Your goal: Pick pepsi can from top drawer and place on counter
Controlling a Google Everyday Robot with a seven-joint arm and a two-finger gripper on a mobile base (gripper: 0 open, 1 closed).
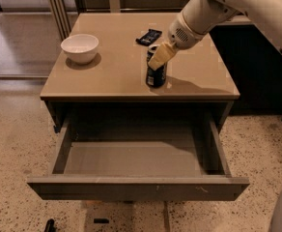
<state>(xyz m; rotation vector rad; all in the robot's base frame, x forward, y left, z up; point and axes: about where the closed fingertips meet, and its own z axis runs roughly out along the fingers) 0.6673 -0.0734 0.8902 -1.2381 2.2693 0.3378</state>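
Counter (112,76): square, glossy tan top of a grey cabinet, filling the middle of the view.
Top drawer (136,190): pulled fully open just below the counter's front edge, its grey inner floor showing.
Robot arm (213,6): white, reaching down over the counter from its back right corner.
Bowl (80,47): white, sitting on the counter near its back left corner.
Gripper (159,57): pale yellow, above the counter's middle, right at the top of the can; I cannot tell whether it grips or has let go.
Pepsi can (156,75): dark blue, upright on the counter, just right of centre.
Wrapped bar (148,36): flat, black, lying on the counter towards its back edge.
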